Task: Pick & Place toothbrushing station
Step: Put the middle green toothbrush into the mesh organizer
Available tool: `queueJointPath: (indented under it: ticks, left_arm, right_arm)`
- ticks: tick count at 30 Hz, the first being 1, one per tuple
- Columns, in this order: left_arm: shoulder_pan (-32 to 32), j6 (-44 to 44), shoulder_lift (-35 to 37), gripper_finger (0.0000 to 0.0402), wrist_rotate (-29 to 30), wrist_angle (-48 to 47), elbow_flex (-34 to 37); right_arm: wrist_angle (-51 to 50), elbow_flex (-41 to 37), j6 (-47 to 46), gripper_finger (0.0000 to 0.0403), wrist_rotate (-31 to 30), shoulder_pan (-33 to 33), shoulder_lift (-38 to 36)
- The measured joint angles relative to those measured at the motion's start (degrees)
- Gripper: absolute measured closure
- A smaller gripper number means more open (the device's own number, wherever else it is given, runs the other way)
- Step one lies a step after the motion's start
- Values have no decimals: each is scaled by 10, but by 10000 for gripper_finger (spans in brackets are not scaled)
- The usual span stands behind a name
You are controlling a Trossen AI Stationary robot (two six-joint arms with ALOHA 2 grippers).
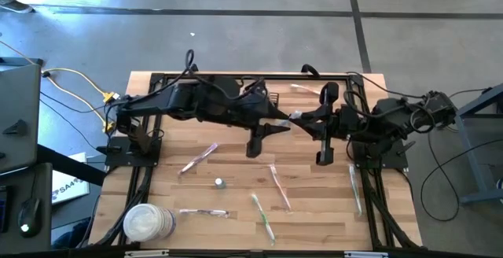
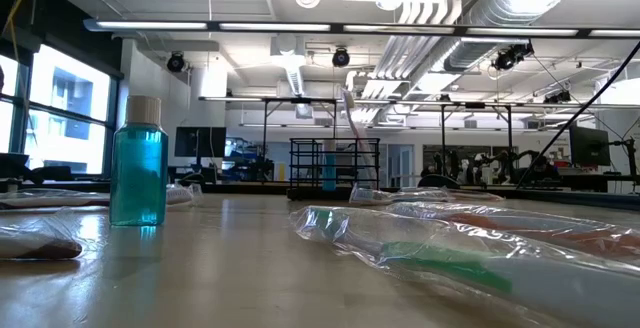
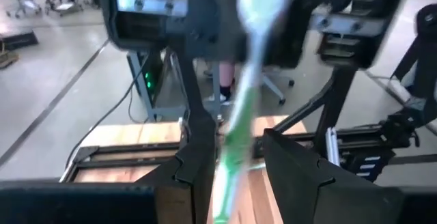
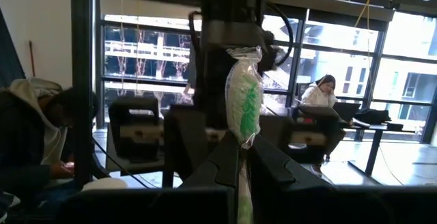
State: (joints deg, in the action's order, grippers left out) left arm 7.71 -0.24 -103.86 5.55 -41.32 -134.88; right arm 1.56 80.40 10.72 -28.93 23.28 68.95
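- Green-bristled toothbrush [image 4: 244, 104], in its clear wrapper, is clamped in the right gripper [image 4: 240, 149], held in the air over the far middle of the table [image 1: 236, 183].
- Left gripper [image 3: 235, 145] faces it, its fingers apart on either side of that toothbrush; I see no squeeze from it.
- Black wire basket [image 1: 272, 99] stands near the far edge, just behind the two grippers and partly hidden by the arms.
- Judged progress: early or midway. This toothbrush is lifted but not yet in the basket, and what the basket already contains is unclear.
- Left to do: most of the loose items.
- Count: one basket; five wrapped toothbrushes lying on the wood, with perhaps a sixth by the far edge; one small blue bottle [image 2: 138, 163]; one white tub [image 1: 148, 222].
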Motion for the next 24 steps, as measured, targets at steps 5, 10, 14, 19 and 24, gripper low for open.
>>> queueJointPath:
  ticks: [5,10,14,19,24]
  left_arm:
    - [-6,0,-4,279,-3,14,-1]
    - [-6,12,-6,279,-3,10,0]
    - [-6,13,-6,279,-3,9,0]
    - [-6,13,-6,279,-3,4,0]
    - [-6,15,-6,295,-2,3,0]
  right_arm:
    - [2,0,-4,398,9,-8,7]
    - [4,0,-6,398,11,-15,20]
    - [3,0,-9,398,11,-17,23]
    - [9,0,-7,398,9,-17,22]
    - [7,0,-6,398,9,-17,22]
